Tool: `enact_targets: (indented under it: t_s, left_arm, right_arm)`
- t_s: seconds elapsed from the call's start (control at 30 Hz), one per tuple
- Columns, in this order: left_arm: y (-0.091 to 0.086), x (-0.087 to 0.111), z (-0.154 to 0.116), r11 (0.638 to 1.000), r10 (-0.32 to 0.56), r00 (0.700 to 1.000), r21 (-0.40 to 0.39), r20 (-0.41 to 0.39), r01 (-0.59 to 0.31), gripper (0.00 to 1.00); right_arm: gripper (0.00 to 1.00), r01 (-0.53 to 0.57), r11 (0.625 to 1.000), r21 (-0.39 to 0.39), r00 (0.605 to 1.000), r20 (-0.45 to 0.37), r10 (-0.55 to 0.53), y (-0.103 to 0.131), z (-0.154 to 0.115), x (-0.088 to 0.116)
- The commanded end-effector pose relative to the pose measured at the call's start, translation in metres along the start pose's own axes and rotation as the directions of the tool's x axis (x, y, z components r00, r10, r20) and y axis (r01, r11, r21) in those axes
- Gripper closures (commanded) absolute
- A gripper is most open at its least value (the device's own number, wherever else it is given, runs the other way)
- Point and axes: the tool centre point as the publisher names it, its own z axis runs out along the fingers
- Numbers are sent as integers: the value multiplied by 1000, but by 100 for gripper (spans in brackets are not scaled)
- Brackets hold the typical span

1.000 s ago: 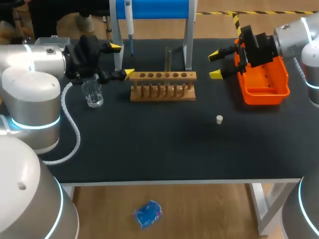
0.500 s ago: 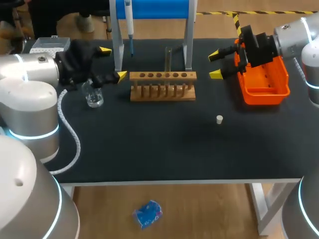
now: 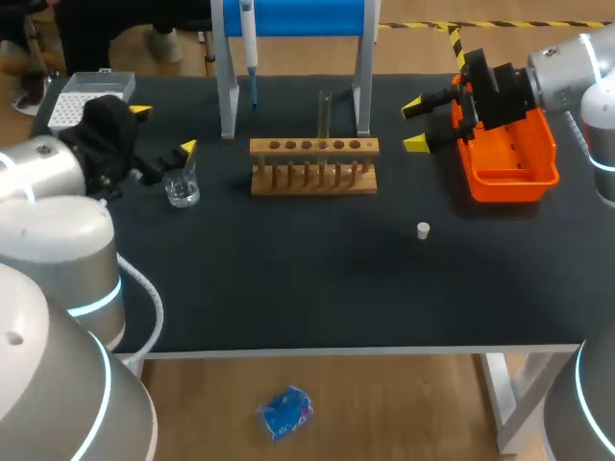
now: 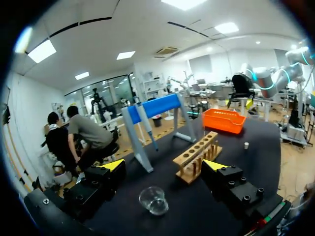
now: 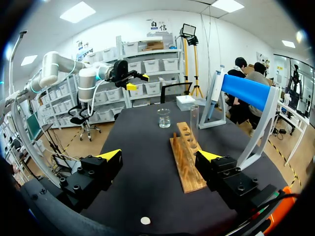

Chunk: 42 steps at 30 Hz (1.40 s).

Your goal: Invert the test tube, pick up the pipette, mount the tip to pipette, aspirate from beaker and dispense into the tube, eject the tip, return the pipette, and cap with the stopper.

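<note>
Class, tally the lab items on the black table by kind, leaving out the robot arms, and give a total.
Beaker: 1
Test tube rack: 1
Test tube: 1
Pipette: 1
Pipette stand: 1
Orange bin: 1
Stopper: 1
Tip box: 1
Total: 8

Head view high above, behind; both wrist views low, opposed across the shared tube rack point(image 3: 314, 168).
</note>
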Motion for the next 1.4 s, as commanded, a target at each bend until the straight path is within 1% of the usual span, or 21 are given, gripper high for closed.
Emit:
enact_targets:
  t_s: [0.03,0.07,0.53,0.57,0.67,0.83,0.9,1.07,1.33,1.4]
  left_arm:
    - [15,4,-34,999,-42,982,6,187,41,0]
    - [16,5,-35,998,-62,976,8,209,62,0]
    - [16,5,-35,998,-62,976,8,209,62,0]
    - [16,2,-31,998,-68,977,19,201,66,0]
    - [20,-19,-26,996,-91,973,31,214,86,0]
    - [23,-53,-26,994,-110,955,29,276,106,0]
    - [24,-62,-26,994,-108,953,30,282,104,0]
    - [32,-89,-20,993,-117,936,13,333,120,0]
    - [45,-123,-11,985,-163,899,17,406,171,0]
    - [47,-130,-8,985,-159,895,8,418,171,0]
  right_arm:
    - [0,0,1000,2,1000,0,0,0,0,0]
    - [0,0,1000,2,1000,0,0,0,0,0]
    - [0,0,1000,2,1000,0,0,0,0,0]
    - [0,0,1000,2,1000,0,0,0,0,0]
    - [0,0,1000,2,1000,0,0,0,0,0]
    - [0,0,1000,2,1000,0,0,0,0,0]
    - [0,0,1000,2,1000,0,0,0,0,0]
    - [0,0,1000,2,1000,0,0,0,0,0]
    - [0,0,1000,2,1000,0,0,0,0,0]
    - [0,0,1000,2,1000,0,0,0,0,0]
